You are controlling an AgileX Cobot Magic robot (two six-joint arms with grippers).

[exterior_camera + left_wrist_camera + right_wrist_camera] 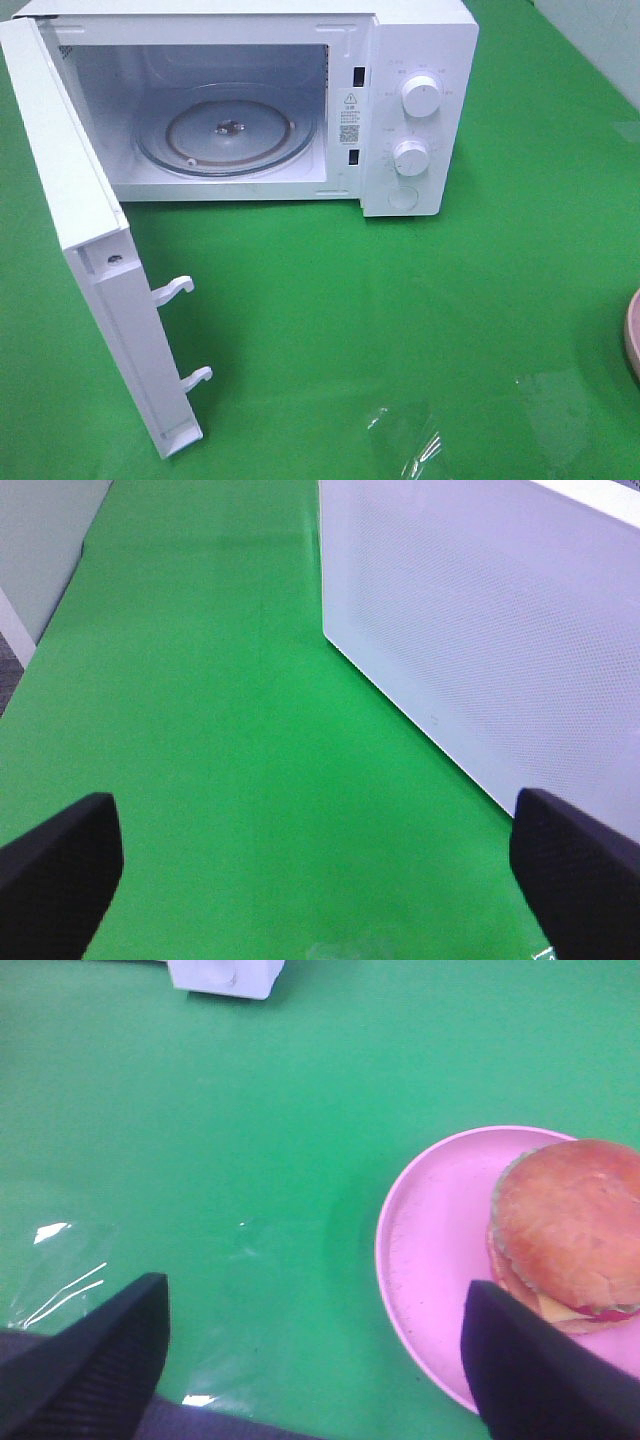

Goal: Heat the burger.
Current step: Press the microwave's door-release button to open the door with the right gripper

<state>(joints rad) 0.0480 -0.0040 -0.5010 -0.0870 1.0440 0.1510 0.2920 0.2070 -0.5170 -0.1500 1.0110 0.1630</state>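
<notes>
The burger [570,1230], with a golden-brown bun and a green lettuce edge, sits on a round pink plate [430,1250] in the right wrist view. My right gripper [315,1360] hovers open over the green cloth beside it, and one finger [530,1370] overlaps the plate's rim. In the exterior high view only a sliver of the plate [633,335] shows at the right edge, and the burger is out of that view. My left gripper [320,880] stands wide open above bare cloth, next to the microwave door [480,630]. Neither gripper shows in the exterior high view.
The white microwave [420,110] stands at the back with its door [90,250] swung open to the left and a bare glass turntable [228,135] inside. Two latch hooks [175,290] stick out of the door. Shiny creases [410,440] mark the green cloth in front.
</notes>
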